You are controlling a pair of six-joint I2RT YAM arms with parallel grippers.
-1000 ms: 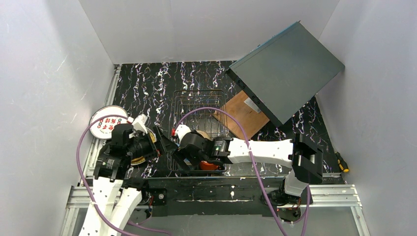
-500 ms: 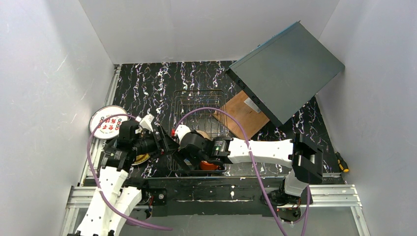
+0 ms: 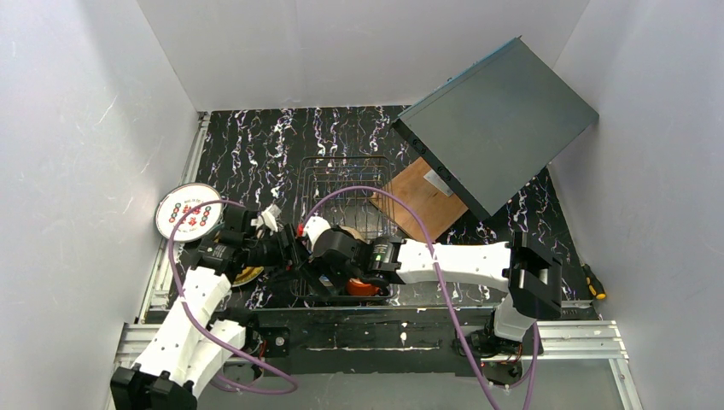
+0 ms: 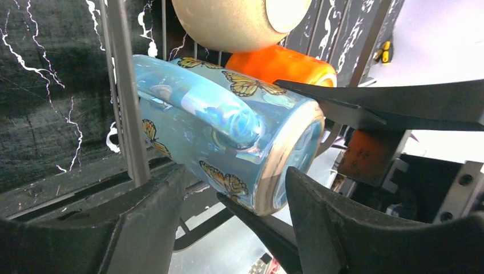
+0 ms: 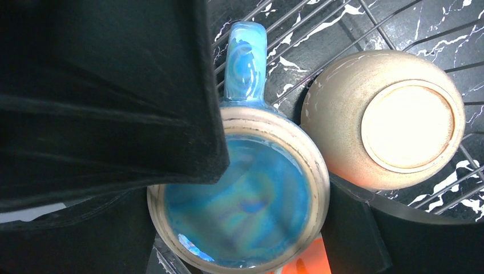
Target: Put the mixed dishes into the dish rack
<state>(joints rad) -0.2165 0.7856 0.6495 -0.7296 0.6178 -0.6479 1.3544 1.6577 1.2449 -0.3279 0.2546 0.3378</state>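
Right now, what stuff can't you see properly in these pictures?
Yellow plate: top view, mostly under the left arm.
Orange mug: top view, mostly under the right arm.
Bowl: left wrist view, cut off by the top edge.
Blue mug: right wrist view, rim partly behind a dark jaw.

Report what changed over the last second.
The left arm lowered the left pincer at the dish rack, where it now straddles the blue butterfly mug lying there, and uncovered more of the white plate. The right pincer, orange mug and bowl stayed put.
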